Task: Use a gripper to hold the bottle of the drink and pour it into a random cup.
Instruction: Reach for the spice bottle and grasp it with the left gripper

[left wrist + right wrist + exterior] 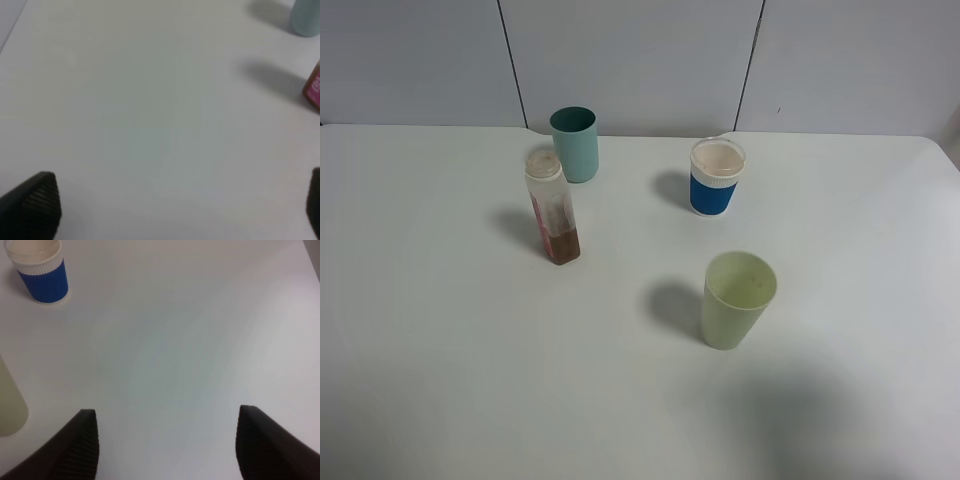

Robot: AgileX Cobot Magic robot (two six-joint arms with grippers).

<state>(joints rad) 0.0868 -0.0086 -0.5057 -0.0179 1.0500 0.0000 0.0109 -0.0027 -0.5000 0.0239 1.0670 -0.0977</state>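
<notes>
Two claws show only as fingertips, each in its own wrist view. Of the left claw (175, 205), one dark ribbed fingertip is in plain sight and the other is a sliver cut by the frame edge. They stand wide apart over the bare bench (150, 100), gripping nothing. The right claw (167, 450) is spread the same way, with both dark fingertips cut off at the frame edge and nothing between them.

In the high view the bottle (553, 205) stands upright on the left half of the bench, in front of the teal cup (574, 143) and near it, their bases apart. The drink (566, 244), brown, fills only the bottom of the bottle. Whether the pale top is a cap or an open mouth is hard to make out.

From the left wrist only a blurred lower corner of the bottle shows, brown with a reddish label, cut by the frame. It lies ahead of the left claw and off to one side, outside the span of the fingertips and apart from them. The teal cup is a pale blur beyond it.

The pale green cup (737, 298) stands upright on the right half, well apart from the bottle. From the right wrist only a blurred slice of its side is seen, outside the fingertips. The white cup with blue sleeve (717, 177) stands farther ahead.
</notes>
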